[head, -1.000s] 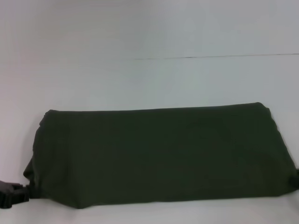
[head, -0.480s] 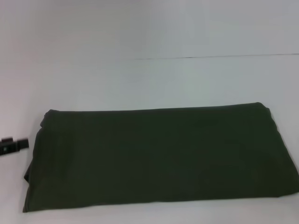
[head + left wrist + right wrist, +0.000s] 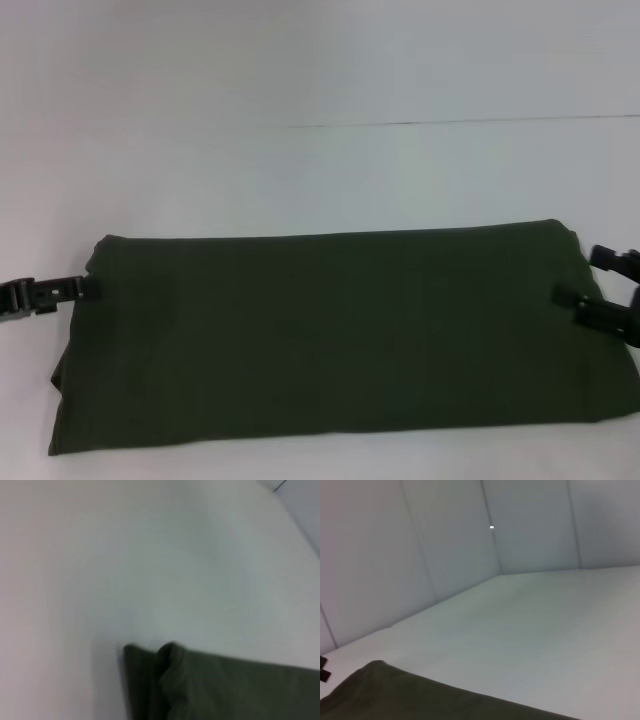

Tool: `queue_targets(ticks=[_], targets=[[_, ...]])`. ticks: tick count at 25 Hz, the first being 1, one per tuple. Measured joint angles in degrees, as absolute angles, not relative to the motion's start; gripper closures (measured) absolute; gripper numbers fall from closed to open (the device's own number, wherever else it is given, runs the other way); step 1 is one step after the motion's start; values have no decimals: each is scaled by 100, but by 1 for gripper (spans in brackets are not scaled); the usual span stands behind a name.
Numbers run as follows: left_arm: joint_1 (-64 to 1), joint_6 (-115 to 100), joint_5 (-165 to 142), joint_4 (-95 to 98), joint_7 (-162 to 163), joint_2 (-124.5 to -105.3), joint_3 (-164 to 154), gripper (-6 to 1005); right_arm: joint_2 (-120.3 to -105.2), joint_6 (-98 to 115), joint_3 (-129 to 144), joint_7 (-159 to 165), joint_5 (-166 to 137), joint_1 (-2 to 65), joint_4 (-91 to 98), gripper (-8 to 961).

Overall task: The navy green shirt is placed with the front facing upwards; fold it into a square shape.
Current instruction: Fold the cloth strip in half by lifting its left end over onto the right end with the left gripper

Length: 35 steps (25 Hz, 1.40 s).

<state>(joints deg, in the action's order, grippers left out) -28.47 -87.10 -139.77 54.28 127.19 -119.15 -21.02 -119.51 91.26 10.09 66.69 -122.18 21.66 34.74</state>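
Shirt (image 3: 340, 335) lies folded into a wide band on your table (image 3: 320, 170), plain side up | left gripper (image 3: 78, 290) at shirt's left edge, fingers' state unclear | right gripper (image 3: 598, 278) at shirt's right edge, fingers spread

The shirt (image 3: 340, 335), across the lower half of the head frame, is soft matt cloth, dark olive and nearly smooth, with a rumpled fold at its corner in the left wrist view. The table (image 3: 320, 170) above it is smooth, matt white. At the left and right edges, the grippers look like black hard plastic: left gripper (image 3: 88, 287), right gripper (image 3: 585, 280).
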Motion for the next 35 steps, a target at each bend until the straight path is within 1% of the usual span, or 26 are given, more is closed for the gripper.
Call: queue_targets(ticks=[9, 35], targets=[[-2912, -8693, -14469, 5544, 13602, -11886, -2215, 90, -11949, 8901, 1535, 6605, -12217, 2334, 3341, 34], [-2923, -8669, -15066, 5684, 13907, -11931, -2558, 100, -11962, 8717, 1846, 6651, -12217, 2455, 3113, 33]])
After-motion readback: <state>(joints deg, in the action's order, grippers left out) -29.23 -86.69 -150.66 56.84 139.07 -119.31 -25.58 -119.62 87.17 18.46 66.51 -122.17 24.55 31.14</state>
